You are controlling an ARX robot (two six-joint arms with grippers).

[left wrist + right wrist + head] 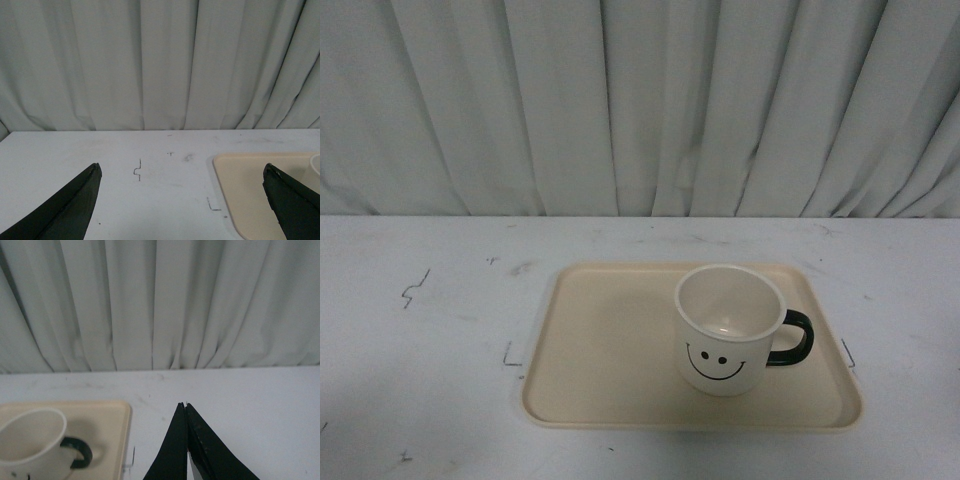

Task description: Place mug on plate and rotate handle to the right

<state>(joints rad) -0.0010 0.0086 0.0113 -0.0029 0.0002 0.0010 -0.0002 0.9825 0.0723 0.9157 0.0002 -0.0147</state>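
Note:
The cream-white mug point(725, 330) stands upright on the right half of the beige plate point(600, 350), its smiley face toward the camera. Its dark handle point(795, 337) points to the right. Neither arm shows in the front view. In the left wrist view my left gripper point(182, 175) is open and empty above the table, left of the plate's corner point(250, 180). In the right wrist view my right gripper point(185, 406) is shut and empty, apart from the mug point(30, 442), its handle point(77, 452) and the plate point(112, 415).
The plate lies on a white table point(420, 340) with small dark marks point(415, 287). A pleated grey-white curtain point(640, 100) hangs behind the table's far edge.

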